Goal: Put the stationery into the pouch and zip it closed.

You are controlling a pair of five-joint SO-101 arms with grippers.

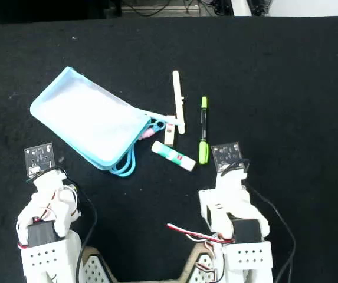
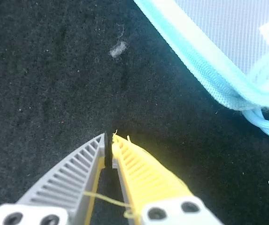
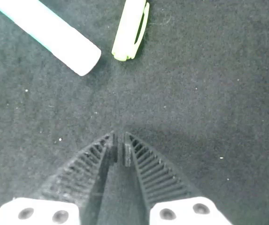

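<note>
Black cloth point(image 1: 286, 71) covers my table. From above I see the pale blue pouch point(image 1: 89, 121) lying flat ahead of the left arm. The stationery lies beside it, all outside: a white pen point(image 1: 179, 101), a green highlighter point(image 1: 203, 131), a white-and-green glue stick point(image 1: 173, 155) and a small beige piece point(image 1: 169, 131). My left wrist camera adds a fleck of lint point(image 2: 118, 48) near the pouch's edge, with the left gripper point(image 2: 110, 149) pinched together on nothing. The right gripper point(image 3: 119, 149) is likewise closed and empty, just short of the highlighter's cap and the glue stick's end. Cables point(image 1: 157, 7) trail beyond the cloth's far edge.
</note>
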